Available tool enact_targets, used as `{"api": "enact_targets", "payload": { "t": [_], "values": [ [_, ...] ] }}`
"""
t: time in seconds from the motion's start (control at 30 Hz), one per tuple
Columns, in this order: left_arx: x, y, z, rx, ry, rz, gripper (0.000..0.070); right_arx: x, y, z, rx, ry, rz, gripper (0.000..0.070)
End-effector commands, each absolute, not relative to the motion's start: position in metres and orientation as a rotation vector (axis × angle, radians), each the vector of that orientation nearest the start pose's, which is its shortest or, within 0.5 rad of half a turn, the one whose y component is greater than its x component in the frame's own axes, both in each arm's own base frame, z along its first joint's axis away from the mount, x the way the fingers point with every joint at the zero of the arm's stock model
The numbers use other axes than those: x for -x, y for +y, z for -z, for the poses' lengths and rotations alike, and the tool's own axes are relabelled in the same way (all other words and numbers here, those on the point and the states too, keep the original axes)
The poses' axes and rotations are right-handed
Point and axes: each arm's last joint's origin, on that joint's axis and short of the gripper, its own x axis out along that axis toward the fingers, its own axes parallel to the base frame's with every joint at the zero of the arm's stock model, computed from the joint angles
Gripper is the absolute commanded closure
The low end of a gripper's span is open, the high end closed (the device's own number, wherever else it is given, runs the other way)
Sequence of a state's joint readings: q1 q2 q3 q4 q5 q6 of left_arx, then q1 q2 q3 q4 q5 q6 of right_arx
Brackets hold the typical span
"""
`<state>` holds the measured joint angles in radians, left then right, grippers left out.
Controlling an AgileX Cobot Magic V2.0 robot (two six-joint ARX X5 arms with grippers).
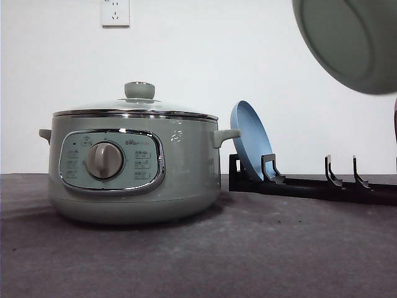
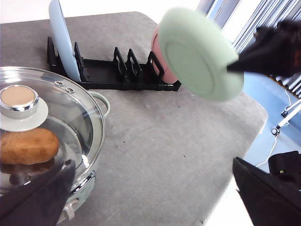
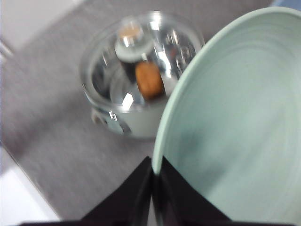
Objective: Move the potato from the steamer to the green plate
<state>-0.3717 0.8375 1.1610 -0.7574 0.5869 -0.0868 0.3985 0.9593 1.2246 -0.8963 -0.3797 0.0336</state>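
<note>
Orange-brown, the potato lies inside our lidded steamer on the table. Our right hand pinches the green plate aloft by its rim; our left hand's fingers stand wide apart.

- The steamer sits on the table in the left half of the front view, lid on.
- The potato lies inside it, under the lid.
- A rack stands right of the steamer, toward the wall.
- A plate stands on edge in the rack's left end.
- The green plate hangs in the upper right corner, off the table, its rim pinched by the right gripper.
</note>
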Motion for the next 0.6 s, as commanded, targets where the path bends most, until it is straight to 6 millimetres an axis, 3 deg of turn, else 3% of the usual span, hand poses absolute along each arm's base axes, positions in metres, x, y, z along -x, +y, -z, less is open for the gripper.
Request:
{"api": "enact_targets", "payload": {
  "t": [0.0,0.57],
  "values": [
    [-0.124,-0.067,-0.402,0.108,0.456,0.950,0.0000,-0.144,0.078,-0.384,-0.013,0.650,-0.746,0.0700],
    [-0.131,-0.070,-0.399,0.111,0.481,0.948,0.0000,-0.116,0.123,-0.325,0.154,0.828,-0.672,0.0700]
  ]
}}
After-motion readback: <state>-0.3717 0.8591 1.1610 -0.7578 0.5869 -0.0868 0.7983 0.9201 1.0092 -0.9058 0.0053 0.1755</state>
